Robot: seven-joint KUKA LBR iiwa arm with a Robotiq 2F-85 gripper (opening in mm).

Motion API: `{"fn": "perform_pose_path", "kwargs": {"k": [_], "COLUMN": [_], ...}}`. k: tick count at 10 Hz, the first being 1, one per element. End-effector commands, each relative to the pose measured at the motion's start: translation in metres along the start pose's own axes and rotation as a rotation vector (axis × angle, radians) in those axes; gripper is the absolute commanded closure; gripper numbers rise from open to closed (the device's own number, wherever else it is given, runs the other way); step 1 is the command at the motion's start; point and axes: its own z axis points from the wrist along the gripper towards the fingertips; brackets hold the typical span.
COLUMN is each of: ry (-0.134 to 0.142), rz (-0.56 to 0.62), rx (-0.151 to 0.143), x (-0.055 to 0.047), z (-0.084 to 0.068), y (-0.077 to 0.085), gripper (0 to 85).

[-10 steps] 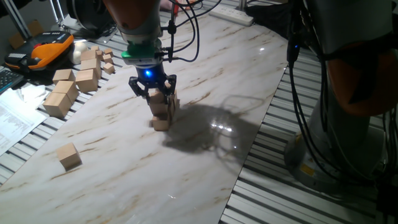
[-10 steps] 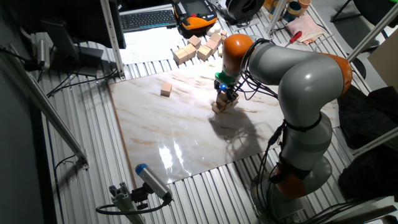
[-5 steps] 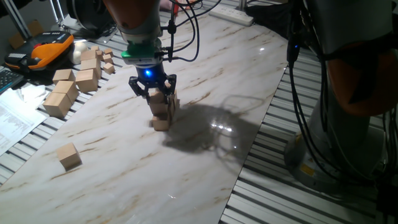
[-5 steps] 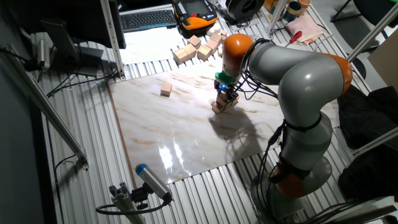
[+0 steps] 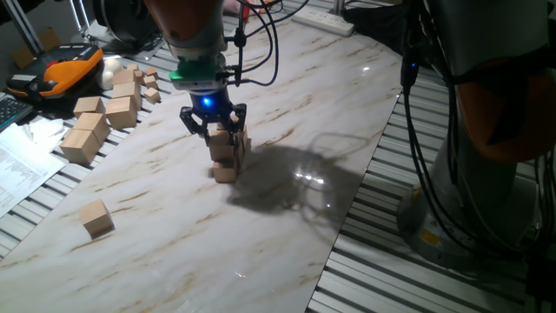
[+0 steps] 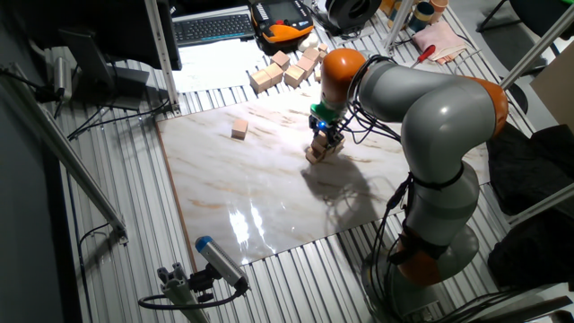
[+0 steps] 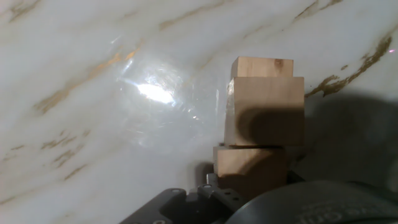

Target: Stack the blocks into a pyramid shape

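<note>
Several light-tan blocks form a small pile (image 5: 228,155) in the middle of the marble board (image 5: 287,217), also seen in the other fixed view (image 6: 319,150). My gripper (image 5: 215,129) hangs right over the pile, its black fingers closed on a block (image 5: 217,132) between them. In the hand view the top block (image 7: 265,111) overlaps a lower one (image 7: 264,66) and another (image 7: 252,169); a finger shows at the bottom edge there. One more block (image 5: 96,217) lies alone near the board's left edge (image 6: 239,130).
Bigger oblong wooden blocks (image 5: 87,135) and tiny cubes lie in a heap off the board's far left (image 6: 282,70). An orange device (image 5: 65,65) and a keyboard (image 6: 213,27) sit behind them. Cables hang beside the arm. Ribbed metal tabletop surrounds the board.
</note>
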Motion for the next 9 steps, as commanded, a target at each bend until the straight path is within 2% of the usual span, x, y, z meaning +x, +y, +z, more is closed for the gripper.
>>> {"fn": "perform_pose_path", "kwargs": {"k": [1,2,4,6,9], "ry": [0.008,0.025,0.029,0.033,0.058], "rz": [0.001,0.001,-0.005,-0.005,0.005], "rx": [-0.004,-0.016,-0.014,-0.017,-0.05], "x": [0.0,-0.001,0.0,0.004,0.004], "z": [-0.006,-0.015,-0.022,-0.026,-0.026], "y": [0.002,0.004,0.006,0.009,0.009], "gripper": [34.0,34.0,34.0,34.0,34.0]}}
